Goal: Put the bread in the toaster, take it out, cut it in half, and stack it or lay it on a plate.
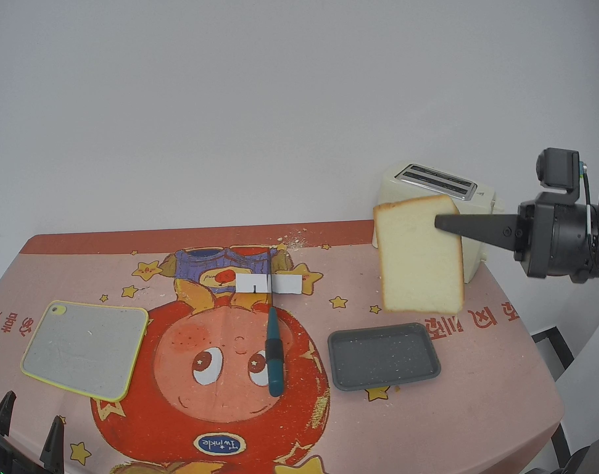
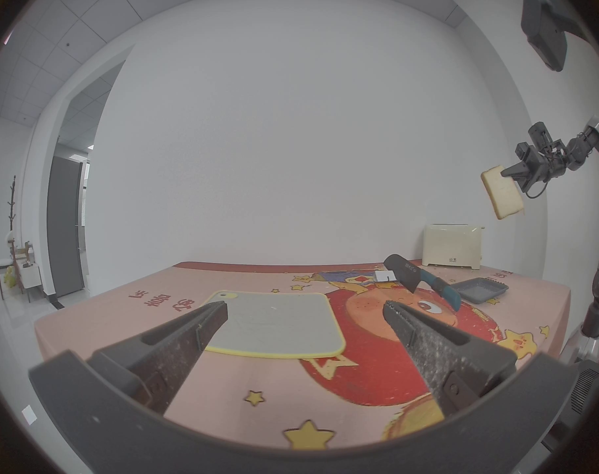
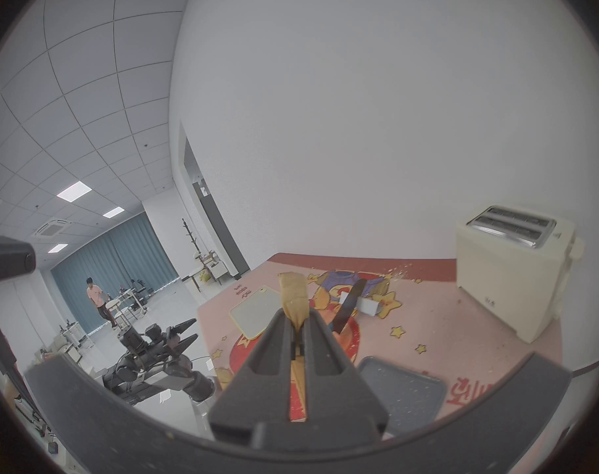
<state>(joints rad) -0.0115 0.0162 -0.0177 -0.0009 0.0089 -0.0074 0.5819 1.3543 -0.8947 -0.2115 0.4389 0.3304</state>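
The bread slice (image 1: 419,255) hangs in the air, pinched near its top edge by the right tool (image 1: 442,221), whose fingers are closed on it edge-on. The slice's long axis runs up and down, with one broad face turned toward the robot. From the left wrist it shows well above the toaster (image 1: 437,182) and off to one side, touching nothing but the tool.

The coming move takes the slice away from the toaster, toward the cutting board. The slots open upward and run lengthwise roughly across the robot's front. The slice's width looks about in line with them, though I cannot be sure of the angle. The crumb looks pale, but I judge toasting is already done. The slice likely has to go left to the cutting board and be laid there. The right arm is plainly the nearer one.

In front of the toaster, toward the robot, lies a dark grey tray-like plate (image 1: 383,357). Left of that is a knife (image 1: 273,327) with a teal handle, its blade in a small white holder (image 1: 286,284). Farthest from the toaster is a grey cutting board (image 1: 85,349) with a yellow rim. All rest on the counter (image 1: 497,376).

The left tool (image 2: 304,312) hangs low by the counter's near corner, far from the toaster, fingers spread and holding nothing.

Count: one slice, one toaster, one plate, one knife, one board, two tools.
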